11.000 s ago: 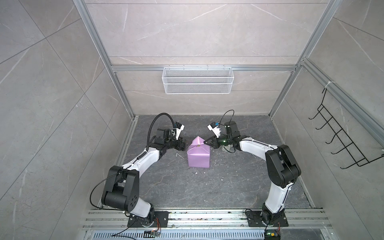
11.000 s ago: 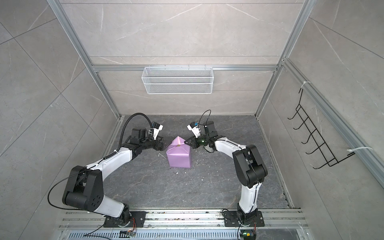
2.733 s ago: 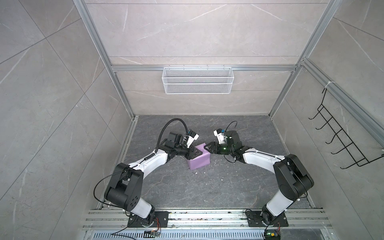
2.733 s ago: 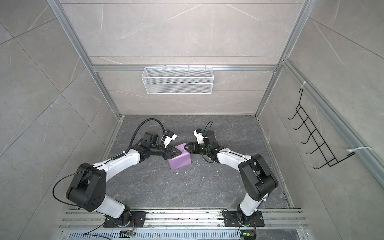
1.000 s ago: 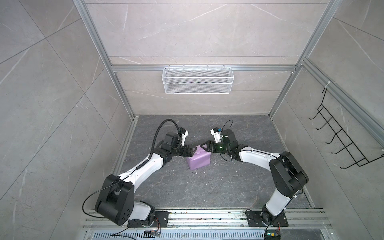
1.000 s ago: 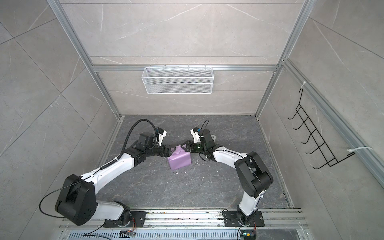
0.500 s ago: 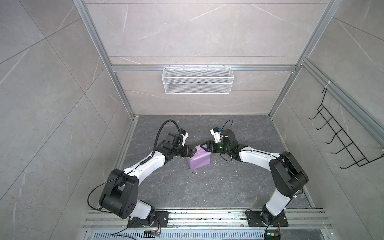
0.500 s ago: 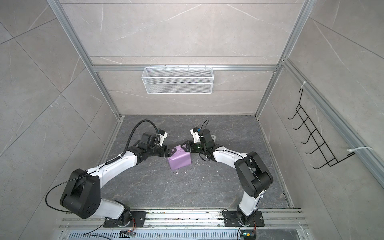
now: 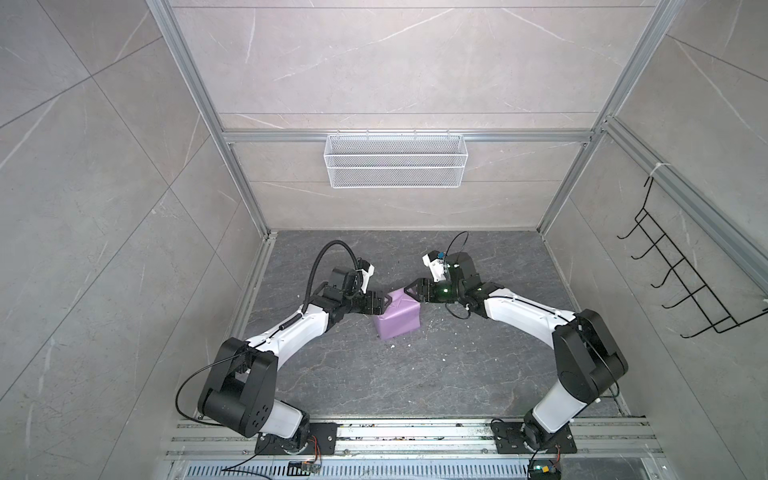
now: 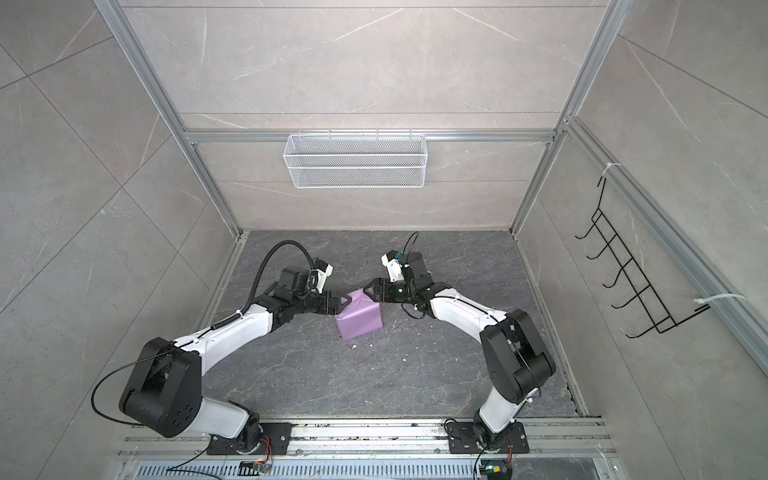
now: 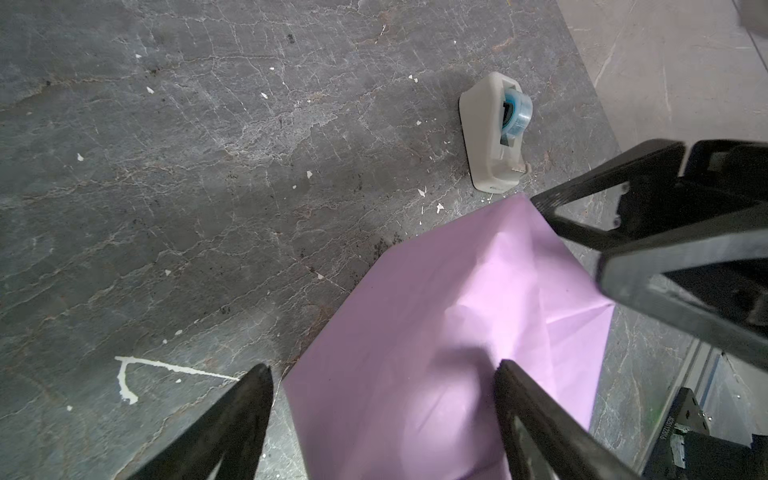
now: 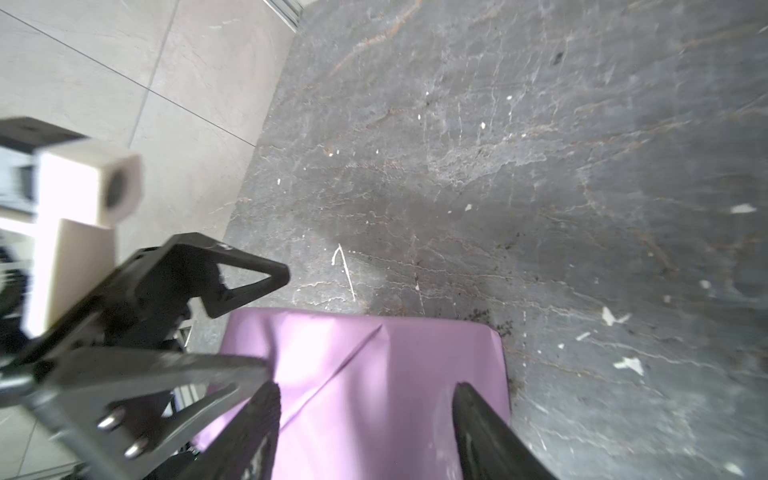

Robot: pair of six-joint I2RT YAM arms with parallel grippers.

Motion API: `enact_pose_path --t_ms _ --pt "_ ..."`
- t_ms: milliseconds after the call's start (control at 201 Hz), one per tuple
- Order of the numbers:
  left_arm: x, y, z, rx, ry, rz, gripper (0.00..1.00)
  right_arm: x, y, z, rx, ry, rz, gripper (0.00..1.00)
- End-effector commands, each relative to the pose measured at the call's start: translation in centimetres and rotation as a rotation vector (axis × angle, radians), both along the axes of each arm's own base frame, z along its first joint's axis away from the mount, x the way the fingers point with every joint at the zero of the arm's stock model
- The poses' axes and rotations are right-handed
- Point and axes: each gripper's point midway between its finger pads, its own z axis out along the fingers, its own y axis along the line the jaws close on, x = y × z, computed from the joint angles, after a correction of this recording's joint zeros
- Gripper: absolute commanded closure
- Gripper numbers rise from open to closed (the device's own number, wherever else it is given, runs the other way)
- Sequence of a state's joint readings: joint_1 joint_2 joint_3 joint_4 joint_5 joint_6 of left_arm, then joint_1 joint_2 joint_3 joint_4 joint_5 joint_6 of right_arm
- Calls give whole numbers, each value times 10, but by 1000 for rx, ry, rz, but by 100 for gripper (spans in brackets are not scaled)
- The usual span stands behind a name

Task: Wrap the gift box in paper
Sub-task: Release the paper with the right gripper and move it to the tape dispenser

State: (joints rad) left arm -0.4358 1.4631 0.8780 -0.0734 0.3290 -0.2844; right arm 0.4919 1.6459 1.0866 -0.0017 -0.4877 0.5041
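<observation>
Both left fingers (image 11: 249, 415) and right fingers (image 12: 478, 424) are spread wide, nothing gripped, over the paper (image 9: 399, 320) hiding the gift box at mid-desk (image 9: 374, 374); untaped folds could be sprung open.

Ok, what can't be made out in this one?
Gift box: hidden in every view by the paper folded round it.
Paper's upper folds: partly covered in both top views by the left gripper and right gripper.
Tape dispenser: seen only in the left wrist view.
</observation>
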Motion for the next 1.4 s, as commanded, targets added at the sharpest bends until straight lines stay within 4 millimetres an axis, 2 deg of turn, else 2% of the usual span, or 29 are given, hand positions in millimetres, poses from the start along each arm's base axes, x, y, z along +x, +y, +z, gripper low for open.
enact_pose_path --t_ms 0,194,334,393,642,836,1399 --pt "-20 10 -30 56 106 -14 16 2 -34 23 13 -21 -45 31" --pt "-21 7 -31 44 121 -19 19 13 -108 7 -49 80 -198 32" --pt "-21 6 -30 37 122 -19 19 29 -141 -9 -1 175 -258 33" --pt "-21 6 -29 33 121 -18 19 36 -149 -17 34 214 -265 35" --pt "-20 3 -26 18 120 -22 20 53 -154 -55 63 306 -272 43" --pt "-18 0 -24 4 119 -28 20 63 -155 -77 69 336 -278 49" --pt "-17 -2 -24 -2 120 -32 21 66 -151 -111 105 404 -280 59"
